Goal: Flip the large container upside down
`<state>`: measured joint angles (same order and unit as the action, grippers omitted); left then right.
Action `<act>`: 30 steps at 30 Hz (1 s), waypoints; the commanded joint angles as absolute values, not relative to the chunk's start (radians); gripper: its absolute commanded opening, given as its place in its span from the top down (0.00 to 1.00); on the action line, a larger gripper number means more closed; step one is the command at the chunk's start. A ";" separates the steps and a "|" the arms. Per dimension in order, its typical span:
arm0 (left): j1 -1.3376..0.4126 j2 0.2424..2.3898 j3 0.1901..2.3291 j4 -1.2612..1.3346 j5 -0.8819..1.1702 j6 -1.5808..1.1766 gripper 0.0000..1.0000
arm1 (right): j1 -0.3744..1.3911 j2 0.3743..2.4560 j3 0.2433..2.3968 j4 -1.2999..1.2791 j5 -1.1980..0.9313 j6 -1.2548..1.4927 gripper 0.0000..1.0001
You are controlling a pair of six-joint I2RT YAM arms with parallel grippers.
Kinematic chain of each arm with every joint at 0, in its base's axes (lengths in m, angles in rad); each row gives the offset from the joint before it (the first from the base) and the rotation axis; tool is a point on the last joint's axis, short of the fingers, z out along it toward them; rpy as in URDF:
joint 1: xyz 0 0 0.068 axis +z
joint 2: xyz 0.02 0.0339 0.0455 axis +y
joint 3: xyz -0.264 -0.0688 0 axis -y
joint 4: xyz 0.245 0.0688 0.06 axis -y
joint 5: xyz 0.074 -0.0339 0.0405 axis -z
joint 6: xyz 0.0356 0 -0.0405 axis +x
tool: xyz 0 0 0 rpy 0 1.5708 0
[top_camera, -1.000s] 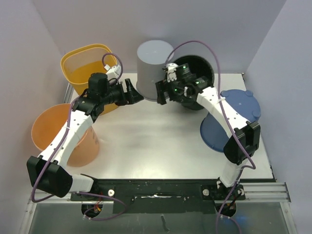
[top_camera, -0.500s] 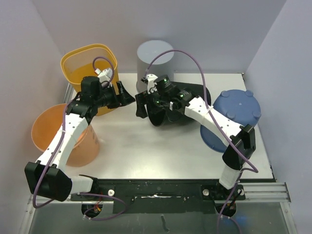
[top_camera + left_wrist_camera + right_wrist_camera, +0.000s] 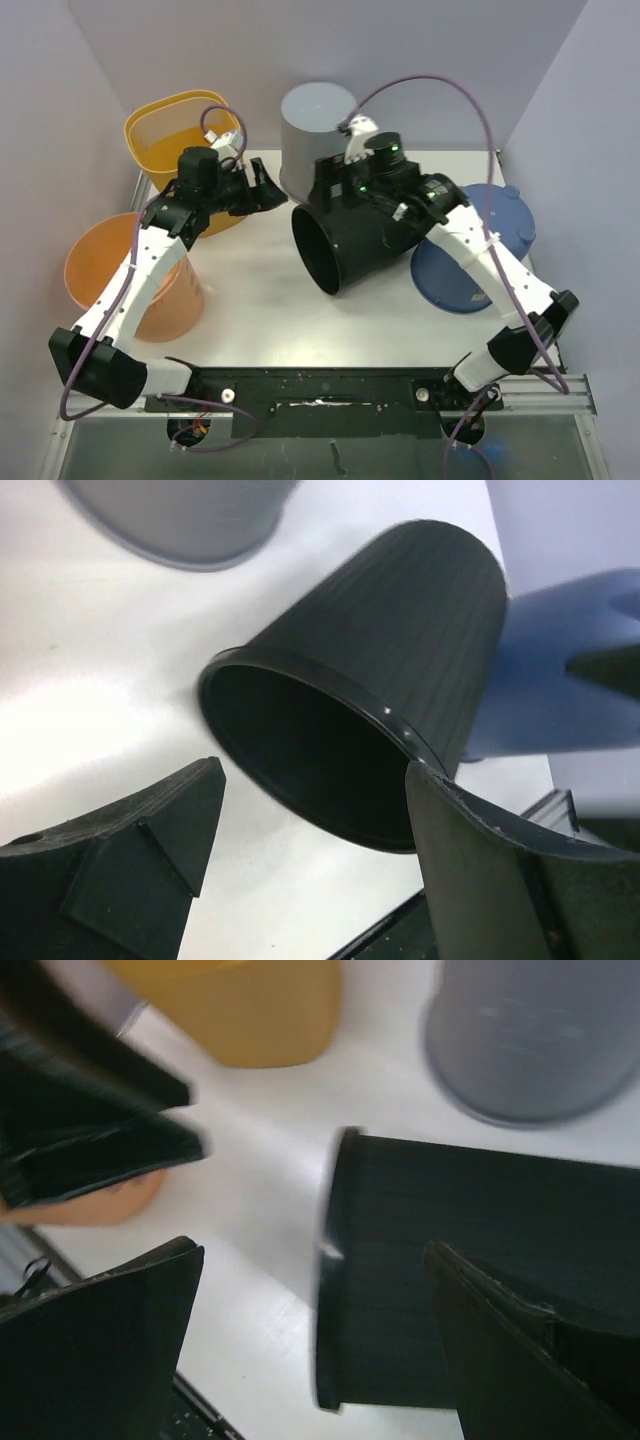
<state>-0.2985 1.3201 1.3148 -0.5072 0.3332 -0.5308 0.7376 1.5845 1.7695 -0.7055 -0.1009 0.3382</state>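
since the earlier frame, the black container (image 3: pixel 355 245) is brought nearer and laid on its side on the table (image 3: pixel 250 295), mouth facing the left gripper (image 3: pixel 315 770), which is spread and apart from the rim. the right gripper (image 3: pixel 312 1255) is spread over its wall.

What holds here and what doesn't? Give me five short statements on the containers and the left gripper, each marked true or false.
1. The black container is tipped on its side, not yet upside down. True.
2. The left gripper is shut on the black container's rim. False: its jaws are open and clear of the rim.
3. The grey container stands with its closed end up. True.
4. The yellow bin lies tipped over. False: it stands upright, mouth up.
5. The blue container sits on the left arm's side of the black container. False: it is on the right arm's side.
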 commanded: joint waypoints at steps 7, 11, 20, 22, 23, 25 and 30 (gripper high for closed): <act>-0.638 1.347 1.413 -0.511 0.117 -0.707 0.26 | 0.487 1.374 1.571 -0.654 0.257 0.466 0.03; -0.675 1.382 1.394 -0.488 0.127 -0.729 0.26 | 0.444 1.336 1.518 -0.630 0.256 0.485 0.02; -0.674 1.447 1.331 -0.400 0.182 -0.762 0.28 | 0.432 1.316 1.483 -0.625 0.247 0.492 0.02; -0.670 1.452 1.298 -0.358 0.194 -0.770 0.31 | 0.426 1.319 1.479 -0.628 0.246 0.492 0.02; -0.665 1.448 1.277 -0.326 0.206 -0.780 0.34 | 0.421 1.325 1.480 -0.633 0.243 0.491 0.02; -0.649 1.435 1.241 -0.271 0.223 -0.802 0.44 | 0.410 1.339 1.488 -0.647 0.232 0.484 0.02; -0.588 1.386 1.175 -0.211 0.256 -0.819 0.78 | 0.345 1.404 1.528 -0.699 0.137 0.449 0.02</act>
<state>-0.6426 1.4441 1.2118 -0.3134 0.2417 -0.8089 0.3954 1.3689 1.4803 -0.6941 0.2035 0.4786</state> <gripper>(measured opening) 0.313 0.977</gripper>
